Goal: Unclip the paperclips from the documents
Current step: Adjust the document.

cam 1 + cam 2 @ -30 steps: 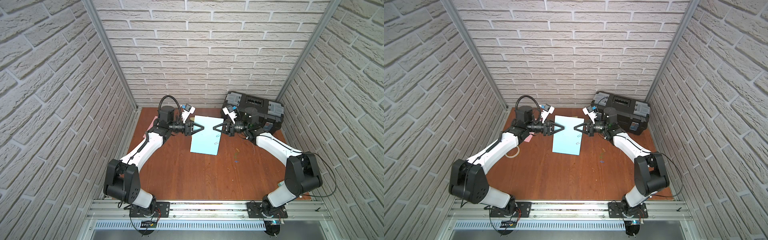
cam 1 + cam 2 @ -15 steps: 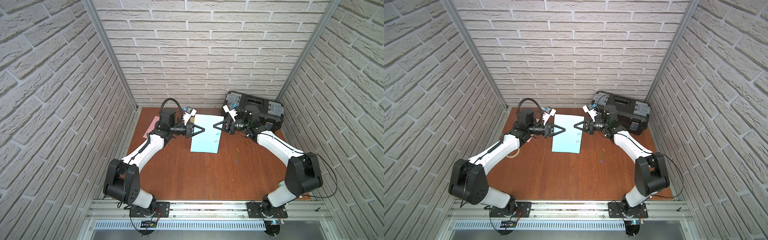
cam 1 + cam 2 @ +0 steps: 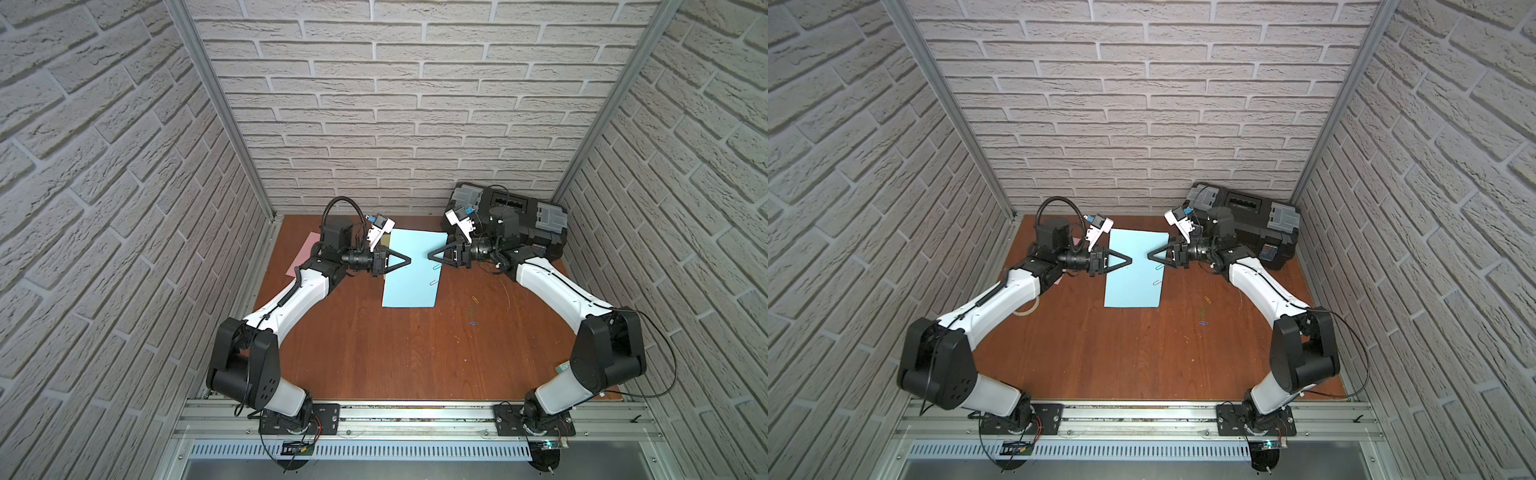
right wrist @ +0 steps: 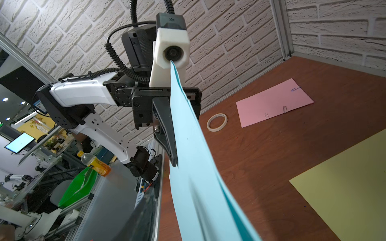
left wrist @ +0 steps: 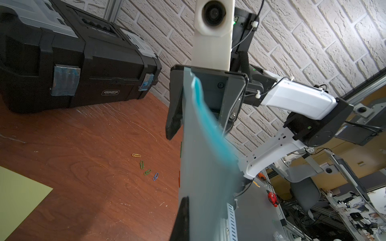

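Light blue document (image 3: 409, 291) hangs in the air, left gripper (image 3: 409, 261) pinched shut on one edge | right gripper (image 3: 429, 254), fingers apart around the opposite edge | teal paperclip (image 3: 436, 267) just beside them | best: bite the wire only, slide it straight off the edge

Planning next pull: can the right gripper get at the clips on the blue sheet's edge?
Probably yes: right gripper sits at that edge, jaws apart, clips beside its tips with nothing between; the left gripper holds the blue sheet.
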